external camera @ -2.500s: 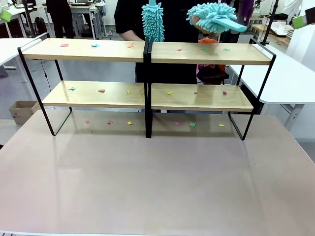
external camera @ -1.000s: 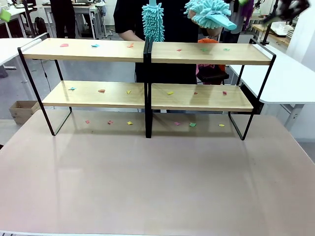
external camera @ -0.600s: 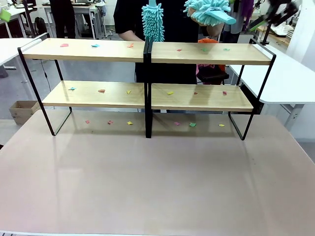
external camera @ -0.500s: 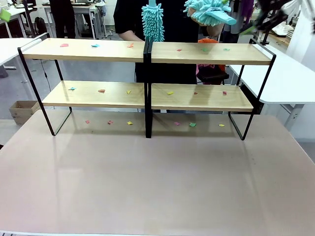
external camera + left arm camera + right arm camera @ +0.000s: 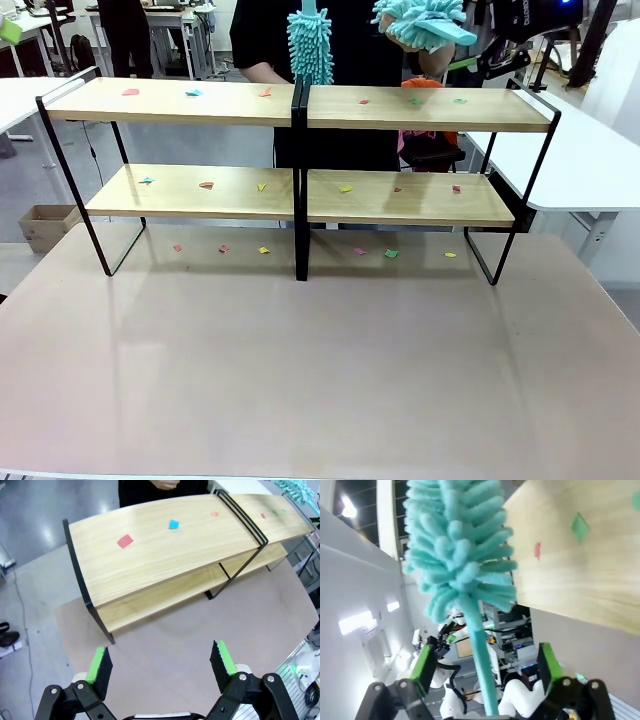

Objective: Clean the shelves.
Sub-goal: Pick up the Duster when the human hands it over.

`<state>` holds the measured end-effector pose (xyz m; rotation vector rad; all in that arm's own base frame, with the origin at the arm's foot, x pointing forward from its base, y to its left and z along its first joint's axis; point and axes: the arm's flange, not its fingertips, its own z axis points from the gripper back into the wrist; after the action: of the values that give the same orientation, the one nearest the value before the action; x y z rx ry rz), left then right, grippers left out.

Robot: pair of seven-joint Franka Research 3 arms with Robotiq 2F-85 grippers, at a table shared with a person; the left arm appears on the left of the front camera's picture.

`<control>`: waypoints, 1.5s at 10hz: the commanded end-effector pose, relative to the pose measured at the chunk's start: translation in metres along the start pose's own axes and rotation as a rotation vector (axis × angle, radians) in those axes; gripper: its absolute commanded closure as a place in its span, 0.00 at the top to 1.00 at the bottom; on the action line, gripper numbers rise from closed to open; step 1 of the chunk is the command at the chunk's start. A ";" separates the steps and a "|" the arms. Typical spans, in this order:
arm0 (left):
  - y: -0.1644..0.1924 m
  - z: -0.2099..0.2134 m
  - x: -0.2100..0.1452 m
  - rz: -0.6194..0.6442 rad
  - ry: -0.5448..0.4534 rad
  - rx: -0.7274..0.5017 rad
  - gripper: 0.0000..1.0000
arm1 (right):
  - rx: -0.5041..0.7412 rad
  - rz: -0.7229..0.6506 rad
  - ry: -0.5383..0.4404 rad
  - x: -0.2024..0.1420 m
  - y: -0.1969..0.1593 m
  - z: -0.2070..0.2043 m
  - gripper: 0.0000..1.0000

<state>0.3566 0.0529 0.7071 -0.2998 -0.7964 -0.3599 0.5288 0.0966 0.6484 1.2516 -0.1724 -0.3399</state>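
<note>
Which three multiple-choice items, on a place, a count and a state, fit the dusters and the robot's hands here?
1. In the right wrist view, the duster handle stands: A on the tabletop; B between the right hand's fingers; C on the floor.
2. Teal dusters in the front view: A one; B two; C four.
3. The left hand is: A shut on a duster; B shut on paper; C open, empty.
Key: 1 B, the handle rises between them. 2 B, one hangs in the middle, one upper right. 3 C, fingers apart, nothing between.
</note>
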 end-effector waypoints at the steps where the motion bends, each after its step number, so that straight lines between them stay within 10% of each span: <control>1: 0.000 0.000 0.001 -0.001 -0.004 0.002 1.00 | 0.061 0.040 -0.002 -0.005 -0.001 -0.001 1.00; 3: 0.000 0.000 0.001 -0.001 -0.004 0.002 1.00 | 0.053 0.039 -0.009 -0.004 -0.004 -0.006 0.86; 4: 0.000 0.000 0.001 -0.001 -0.004 0.002 1.00 | 0.057 0.054 0.005 -0.004 -0.004 -0.007 0.44; 6: 0.000 0.000 0.001 -0.001 -0.004 0.002 1.00 | 0.073 0.065 0.029 -0.006 -0.003 -0.006 0.00; 15: 0.000 0.000 0.001 -0.001 -0.004 0.002 1.00 | 0.093 0.060 0.054 -0.009 -0.009 0.006 0.00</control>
<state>0.3566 0.0529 0.7072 -0.2997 -0.7965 -0.3599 0.5231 0.0949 0.6449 1.2953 -0.1816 -0.2789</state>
